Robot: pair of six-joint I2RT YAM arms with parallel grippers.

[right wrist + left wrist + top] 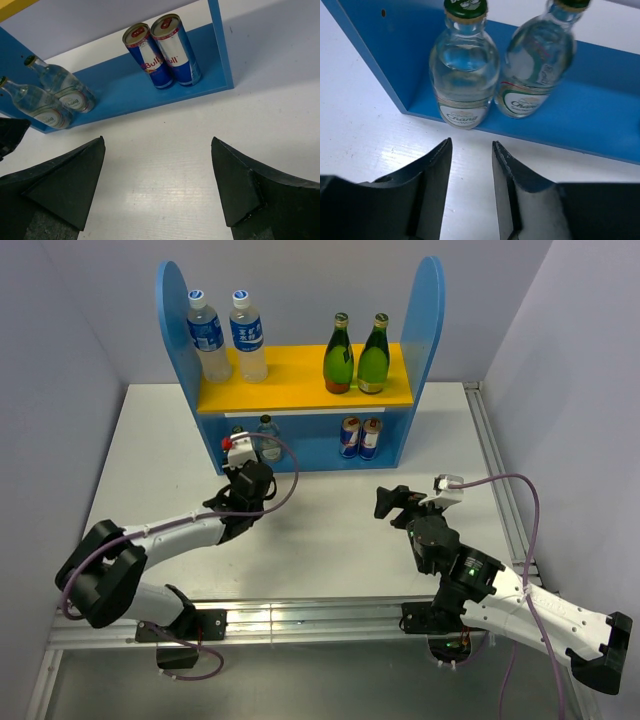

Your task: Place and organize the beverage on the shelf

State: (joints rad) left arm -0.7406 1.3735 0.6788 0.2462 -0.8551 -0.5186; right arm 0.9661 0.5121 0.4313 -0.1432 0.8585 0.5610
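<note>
Blue, with tall round-topped side panels and a smooth yellow upper board (290,377), the two-tier shelf (428,320) stood at the far side of the white surface (330,540). On the board stood two clear plastic water bottles (247,335) at left and two green glass bottles (339,355) at right. Only the wrist views showed the lower tier plainly: two clear glass bottles with green caps (465,75) and two glossy blue-and-silver cans (170,50). The left gripper (471,145), narrowly parted and empty, hung just before the capped bottles. The right gripper (158,141) gaped wide, holding nothing.
</note>
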